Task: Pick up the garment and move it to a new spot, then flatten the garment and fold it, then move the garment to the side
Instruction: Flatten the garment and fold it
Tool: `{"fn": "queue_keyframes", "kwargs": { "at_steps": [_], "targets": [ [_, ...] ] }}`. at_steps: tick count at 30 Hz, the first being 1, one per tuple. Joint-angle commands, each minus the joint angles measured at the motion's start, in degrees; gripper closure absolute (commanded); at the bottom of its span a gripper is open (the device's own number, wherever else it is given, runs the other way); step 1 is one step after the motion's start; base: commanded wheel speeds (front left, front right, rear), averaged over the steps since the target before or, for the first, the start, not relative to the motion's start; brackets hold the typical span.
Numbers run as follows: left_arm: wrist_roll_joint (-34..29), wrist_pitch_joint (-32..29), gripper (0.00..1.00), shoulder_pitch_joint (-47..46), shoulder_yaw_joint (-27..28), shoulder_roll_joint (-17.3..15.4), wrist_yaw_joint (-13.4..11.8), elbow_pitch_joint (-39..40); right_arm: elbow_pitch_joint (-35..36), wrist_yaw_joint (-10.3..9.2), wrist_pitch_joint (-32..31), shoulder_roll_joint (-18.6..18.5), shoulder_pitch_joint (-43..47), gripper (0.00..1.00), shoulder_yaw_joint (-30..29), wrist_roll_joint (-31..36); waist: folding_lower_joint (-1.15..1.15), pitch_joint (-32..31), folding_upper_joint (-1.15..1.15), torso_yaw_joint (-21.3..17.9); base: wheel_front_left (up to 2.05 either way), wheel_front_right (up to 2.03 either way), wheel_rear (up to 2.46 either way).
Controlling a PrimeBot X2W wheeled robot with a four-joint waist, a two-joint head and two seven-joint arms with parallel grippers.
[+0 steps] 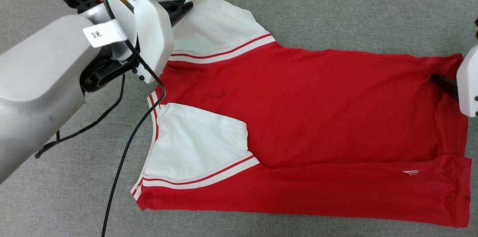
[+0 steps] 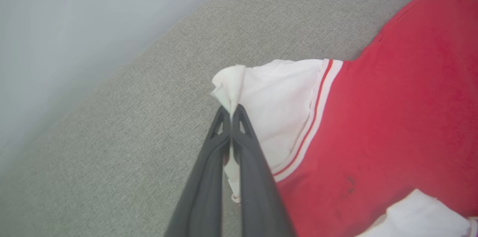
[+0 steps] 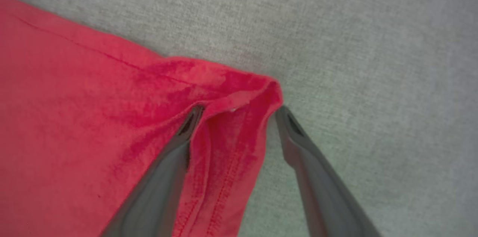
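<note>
The shirt (image 1: 317,110) is lying on the grey mat (image 1: 336,2) with its near side folded in over the body, neck toward 9 o'clock and hem toward 3 o'clock in the head view. We are pinching the tip of the far sleeve (image 2: 276,102), at 11 o'clock of the shirt, with the left gripper (image 2: 232,109). Its fingers are pressed together, with white cloth bunching out past them. The near sleeve (image 1: 198,143) is lying flat at 8 o'clock. We are holding the right gripper (image 3: 239,110) spread wide at the hem corner (image 3: 242,87) at 3 o'clock. One finger is resting on the red cloth and the other on the mat just beside it, gripping nothing. Our left forearm (image 1: 41,91) and a black cable (image 1: 127,147) are crossing in front of the neck, hiding part of it.
</note>
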State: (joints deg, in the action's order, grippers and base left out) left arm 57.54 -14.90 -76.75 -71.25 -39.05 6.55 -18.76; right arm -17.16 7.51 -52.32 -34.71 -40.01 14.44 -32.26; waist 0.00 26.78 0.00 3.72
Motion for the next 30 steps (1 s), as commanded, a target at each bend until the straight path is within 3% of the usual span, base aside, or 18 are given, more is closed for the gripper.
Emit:
{"fn": "queue_keyframes", "kwargs": {
  "at_steps": [1, 5, 6, 7, 8, 18, 30],
  "targets": [
    [-0.4, 0.6, 1.0, 0.8, 0.3, -0.3, -0.2, 0.4, -2.1, -0.05, 0.7, 1.1, 0.1, 0.0, 1.4, 0.3, 0.0, 0.4, 0.0, 0.3, 0.0, 0.0, 0.0],
    [-0.2, 1.3, 1.0, 1.3, 0.4, -0.7, -0.4, 0.9, -5.9, -0.03, 1.7, 1.6, 1.7, 0.0, 4.7, -0.3, 0.0, 0.9, 0.0, 0.4, 0.0, 0.0, 0.0],
    [-0.2, 1.5, 1.0, 1.4, 0.4, -0.9, -0.4, 0.8, -6.4, -0.03, 2.3, 1.6, 1.7, 0.1, 5.3, -0.6, 0.0, 0.9, 0.0, 0.3, 0.0, 0.0, 0.0],
    [-0.1, 1.5, 1.0, 1.5, 0.4, -1.1, -0.4, 0.7, -6.8, -0.03, 3.4, 1.6, 1.5, 0.86, 5.6, -0.8, 0.0, 0.8, 0.0, 0.2, 0.0, 0.0, 0.0],
    [0.0, 1.6, 1.0, 1.6, 0.4, -1.1, -0.4, 0.5, -7.1, -0.04, 4.3, 1.6, 1.2, 1.0, 5.7, -1.0, 0.0, 0.7, 0.0, 0.1, 0.0, 0.0, 0.0],
    [0.9, 4.5, 1.0, 5.2, 0.6, -2.3, -1.2, 0.2, -7.5, -0.06, 17.8, 0.5, 0.0, 1.0, 6.1, -2.9, 0.0, -4.5, 0.0, -1.0, 0.0, 0.0, 0.0],
    [3.2, 7.6, 1.0, 16.5, -0.2, -6.3, -6.0, 7.4, -1.4, -0.06, 28.8, -1.7, 11.2, 1.0, 5.4, -4.2, 0.0, -13.0, 0.0, -0.2, 0.0, 0.0, 0.0]
  ]
}}
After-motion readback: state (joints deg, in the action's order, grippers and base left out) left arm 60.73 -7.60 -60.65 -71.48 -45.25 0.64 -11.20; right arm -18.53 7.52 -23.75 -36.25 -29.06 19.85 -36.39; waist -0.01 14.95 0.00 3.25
